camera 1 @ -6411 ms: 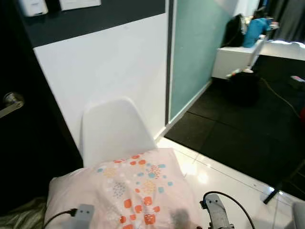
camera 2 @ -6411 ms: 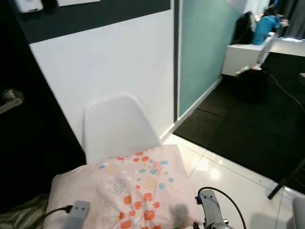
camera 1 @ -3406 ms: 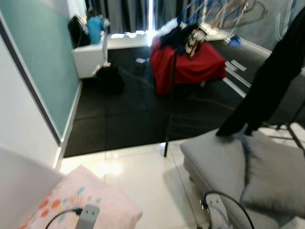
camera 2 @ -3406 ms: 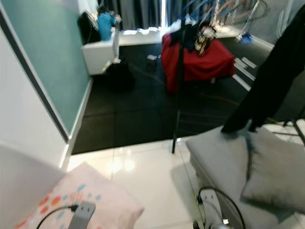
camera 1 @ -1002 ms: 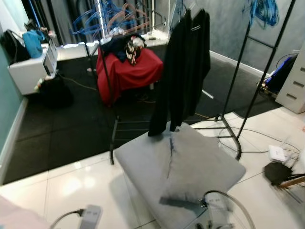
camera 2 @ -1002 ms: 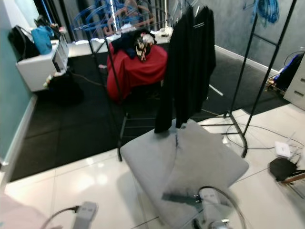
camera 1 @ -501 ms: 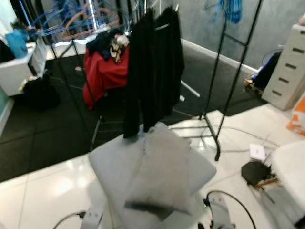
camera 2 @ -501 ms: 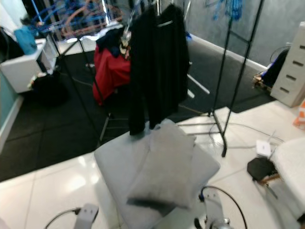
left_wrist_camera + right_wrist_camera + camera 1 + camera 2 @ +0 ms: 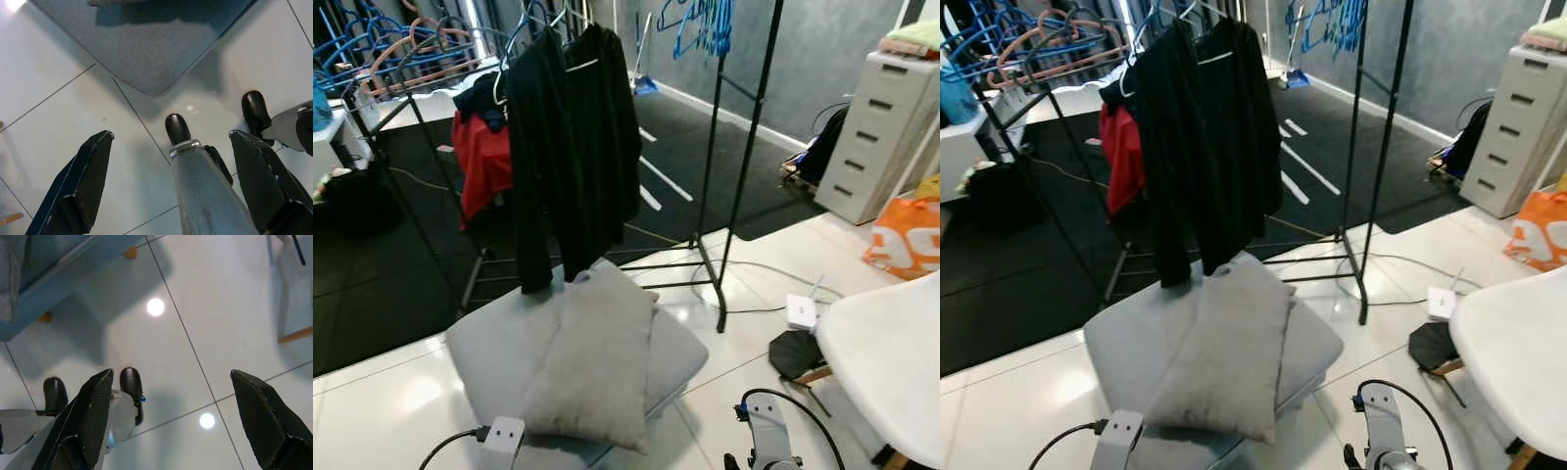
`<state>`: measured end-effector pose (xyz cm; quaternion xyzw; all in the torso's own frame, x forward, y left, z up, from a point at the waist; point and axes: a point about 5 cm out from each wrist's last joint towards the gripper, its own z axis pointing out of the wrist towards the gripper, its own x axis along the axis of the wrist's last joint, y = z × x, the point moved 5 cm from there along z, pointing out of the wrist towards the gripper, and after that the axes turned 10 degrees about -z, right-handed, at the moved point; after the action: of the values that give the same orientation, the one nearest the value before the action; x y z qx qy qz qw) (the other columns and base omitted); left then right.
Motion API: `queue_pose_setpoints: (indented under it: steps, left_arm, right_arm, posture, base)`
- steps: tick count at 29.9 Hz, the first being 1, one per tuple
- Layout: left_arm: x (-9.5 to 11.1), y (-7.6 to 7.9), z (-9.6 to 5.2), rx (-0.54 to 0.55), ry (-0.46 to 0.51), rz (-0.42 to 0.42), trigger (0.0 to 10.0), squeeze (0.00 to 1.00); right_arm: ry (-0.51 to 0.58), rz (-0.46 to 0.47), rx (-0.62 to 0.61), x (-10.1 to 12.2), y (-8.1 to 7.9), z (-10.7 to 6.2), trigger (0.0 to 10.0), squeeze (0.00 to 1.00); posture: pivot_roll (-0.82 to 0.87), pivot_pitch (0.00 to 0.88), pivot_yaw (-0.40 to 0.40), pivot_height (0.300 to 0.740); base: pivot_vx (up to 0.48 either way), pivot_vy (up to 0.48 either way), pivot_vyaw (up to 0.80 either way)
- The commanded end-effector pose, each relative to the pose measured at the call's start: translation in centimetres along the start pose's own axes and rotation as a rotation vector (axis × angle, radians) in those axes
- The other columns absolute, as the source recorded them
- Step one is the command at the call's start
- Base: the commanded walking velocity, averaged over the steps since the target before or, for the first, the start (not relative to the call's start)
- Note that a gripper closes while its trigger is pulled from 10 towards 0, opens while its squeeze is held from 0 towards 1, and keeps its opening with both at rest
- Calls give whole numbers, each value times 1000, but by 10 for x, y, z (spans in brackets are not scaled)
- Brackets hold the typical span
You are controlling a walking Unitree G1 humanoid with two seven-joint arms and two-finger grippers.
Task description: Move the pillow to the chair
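Observation:
A grey pillow (image 9: 592, 362) lies on a low grey cushioned seat (image 9: 489, 343) in front of me, slightly left. The seat of a white chair (image 9: 891, 362) juts in at the right edge, about a step from the pillow. Both arms hang low beside my body. In the left wrist view my left gripper (image 9: 171, 133) is open and holds nothing, above the white tiles next to the grey seat's corner (image 9: 146, 49). My right gripper (image 9: 171, 374) is open too, over bare tiles, with the grey seat's edge (image 9: 49, 279) nearby.
A black clothes rack (image 9: 715, 196) with dark garments (image 9: 573, 147) stands right behind the grey seat. Cables, a white adapter (image 9: 800, 311) and a black object (image 9: 795, 354) lie on the tiles between seat and chair. White drawers (image 9: 876, 137) and an orange bag (image 9: 906, 240) sit at the far right.
The camera has swung right: the patterned pink pillow on a white chair by the wall has left the picture, and the grey seat, rack and another white chair have come in.

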<state>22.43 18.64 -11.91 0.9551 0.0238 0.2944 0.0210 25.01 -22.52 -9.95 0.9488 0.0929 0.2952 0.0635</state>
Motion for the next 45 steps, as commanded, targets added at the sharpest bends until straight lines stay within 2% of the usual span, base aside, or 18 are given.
queue_pose_setpoints:
  steps: [1, 7, 11, 21, 25, 29, 33, 37, 45]
  left_arm:
    - [-4, -9, -1, 40, 0, -21, 10000, 0]
    - [-3, -9, -1, 49, 8, -32, 10000, 0]
    - [-2, -9, -1, 45, 11, -33, 10000, 0]
    - [-1, -8, -1, 45, 14, -29, 10000, 0]
    - [0, -7, -1, 35, 16, -25, 10000, 0]
    - [0, -5, -1, 6, 4, 24, 10000, 0]
    - [0, -5, -1, 8, 6, 3, 10000, 0]
    - [0, -7, -1, 37, 13, -27, 10000, 0]
    - [1, -7, -1, 33, 15, -24, 10000, 0]
  right_arm:
    - [3, 9, 16, 0, -6, 0, 10000, 0]
    - [53, 52, 47, 6, -10, 0, 10000, 0]
    - [56, 26, 58, 7, -10, 0, 10000, 0]
    - [62, 44, 77, 8, -12, 0, 10000, 0]
    - [33, 40, 39, 4, -8, 0, 10000, 0]
    - [20, 41, 15, 3, -5, 1, 10000, 0]
    - [22, 41, 12, 3, -5, 1, 10000, 0]
    - [25, 68, 1, 3, -4, 0, 10000, 0]
    - [35, 101, -14, 4, -3, 1, 10000, 0]
  posture:
    - [-214, 27, 31, 740]
    - [-212, 29, 31, 740]
    - [-213, 31, 30, 740]
    - [-215, 35, 29, 740]
    - [-217, 35, 29, 740]
    - [-217, 35, 29, 740]
    - [-217, 35, 29, 740]
    - [-217, 34, 26, 740]
    - [-218, 35, 27, 740]
  base:
    - [0, -300, 0]
    - [0, -50, 222]
    - [0, 0, 800]
    - [0, 0, 793]
    - [0, 0, 0]
    - [0, -360, 0]
    - [0, -480, 0]
    - [0, 0, 0]
    - [0, 0, 0]
